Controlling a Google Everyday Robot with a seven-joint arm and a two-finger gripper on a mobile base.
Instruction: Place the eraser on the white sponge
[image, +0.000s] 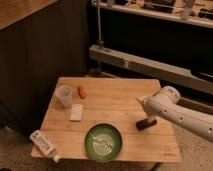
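On the right side of the wooden table (115, 97), the gripper (145, 114) hangs well above the eraser (146, 124), at the end of the white arm (175, 110). Its fingers are spread wide and hold nothing. The eraser lies flat on the table, right under it.

We think we are at the first step: getting hold of the eraser. Next we need to go down a good way, close on the eraser and lift it. Then we carry it left across the table to the white sponge (76, 112), which lies well apart from it, just beside the clear cup (64, 95).

The green bowl (103, 142) sits near the front edge, so we should pass behind it. We see nothing in the bowl. The cup looks empty too. A small orange thing (81, 92) lies beside the cup, and a bottle (44, 145) lies on its side at the front left corner.
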